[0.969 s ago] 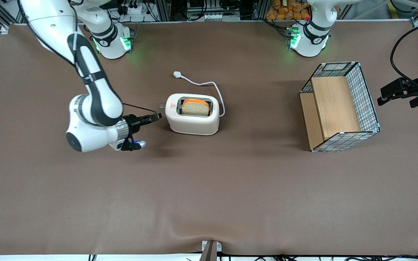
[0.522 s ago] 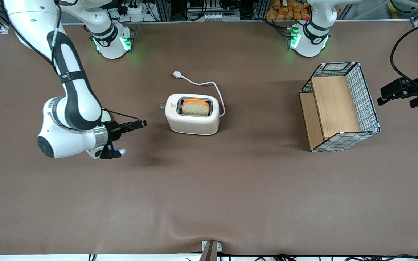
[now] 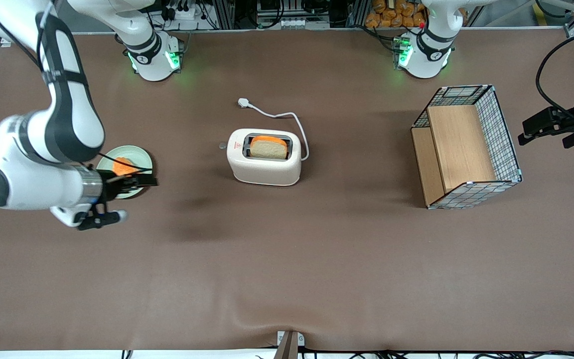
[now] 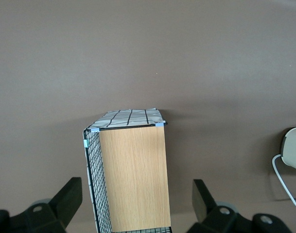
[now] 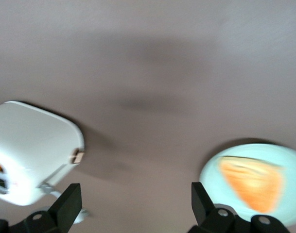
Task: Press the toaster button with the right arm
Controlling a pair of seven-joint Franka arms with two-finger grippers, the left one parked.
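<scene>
The cream-white toaster (image 3: pixel 264 164) stands mid-table with a slice of bread (image 3: pixel 268 148) in its slot; it also shows in the right wrist view (image 5: pixel 31 145). The toaster button (image 3: pixel 222 146), a small grey knob, sits at the toaster's end that faces the working arm. The right arm (image 3: pixel 63 114) reaches over the table from the working arm's end. Its gripper (image 3: pixel 145 180) (image 5: pixel 135 201) hovers over the near edge of a pale green plate, well apart from the toaster. It is open and holds nothing.
The pale green plate (image 3: pixel 140 155) (image 5: pixel 211 174) carries an orange slice (image 3: pixel 123 166) (image 5: pixel 252 182). A white cord with its plug (image 3: pixel 243 102) trails from the toaster, farther from the front camera. A wire-and-wood basket (image 3: pixel 466 147) stands toward the parked arm's end.
The right arm has drawn back from the toaster toward the working arm's end. Its gripper went from just beside the button to above the plate, which has come into sight.
</scene>
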